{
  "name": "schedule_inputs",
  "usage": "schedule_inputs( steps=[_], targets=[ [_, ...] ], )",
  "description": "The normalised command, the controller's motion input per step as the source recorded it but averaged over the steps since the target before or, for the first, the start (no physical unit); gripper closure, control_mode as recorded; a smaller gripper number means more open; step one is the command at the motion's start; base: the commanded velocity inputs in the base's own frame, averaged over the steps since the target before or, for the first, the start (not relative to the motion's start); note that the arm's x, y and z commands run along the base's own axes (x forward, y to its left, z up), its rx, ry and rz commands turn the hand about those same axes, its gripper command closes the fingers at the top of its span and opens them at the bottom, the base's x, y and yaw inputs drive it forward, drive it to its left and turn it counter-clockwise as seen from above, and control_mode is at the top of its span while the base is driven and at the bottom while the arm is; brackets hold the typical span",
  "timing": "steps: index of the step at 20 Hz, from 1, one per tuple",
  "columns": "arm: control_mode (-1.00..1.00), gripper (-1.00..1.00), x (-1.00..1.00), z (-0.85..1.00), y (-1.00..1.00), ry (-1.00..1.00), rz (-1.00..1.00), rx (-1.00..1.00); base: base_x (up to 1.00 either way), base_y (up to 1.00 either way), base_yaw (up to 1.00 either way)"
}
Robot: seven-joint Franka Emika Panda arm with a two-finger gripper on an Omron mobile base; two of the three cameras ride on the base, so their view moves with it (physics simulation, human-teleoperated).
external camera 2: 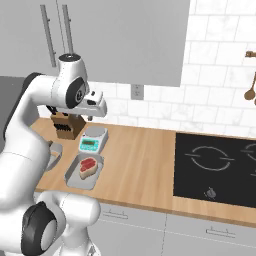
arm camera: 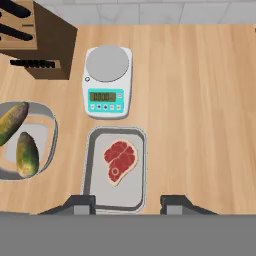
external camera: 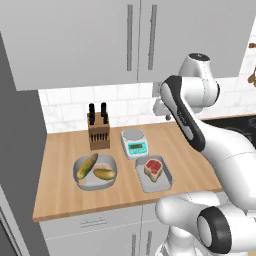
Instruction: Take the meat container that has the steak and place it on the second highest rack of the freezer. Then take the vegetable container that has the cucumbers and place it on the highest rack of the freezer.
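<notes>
Hand view: gripper (arm camera: 128,202) above steak (arm camera: 120,160)

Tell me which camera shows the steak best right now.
Hand view: it looks straight down on the steak in its meat container, unobstructed. Left base view shows it smaller, at an angle; right base view shows it smaller still, beside the arm.

Place: you are looking at a home kitchen, rendered.
Landmark: the wooden countertop (external camera: 65,195).
Above it: grey wall cabinets (external camera: 75,40) and a white tiled backsplash (external camera 2: 210,75).
On it: a knife block (external camera: 98,131) at the back, a kitchen scale (arm camera: 107,81) just beside it.
Set into it: a black induction cooktop (external camera 2: 216,170) at its right end.
Below it: grey drawers (external camera 2: 210,235) with bar handles.
</notes>
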Motion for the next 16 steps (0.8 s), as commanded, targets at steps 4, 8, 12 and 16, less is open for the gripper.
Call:
schedule_inputs(
  steps=[4, 8, 12, 16],
  targets=[
    [-1.00, -1.00, -0.26, 0.00, 0.03, 0.00, 0.00, 0.00, 0.00, 0.00, 0.00],
    [-1.00, -1.00, -0.51, -0.22, 0.11, 0.00, 0.01, 0.00, 0.00, 0.00, 0.00],
    [-1.00, -1.00, -0.53, -0.54, 0.35, 0.02, 0.02, -0.06, 0.00, 0.00, 0.00],
    [-1.00, -1.00, -0.35, -0.74, 0.36, 0.02, 0.00, -0.03, 0.00, 0.00, 0.00]
  ],
)
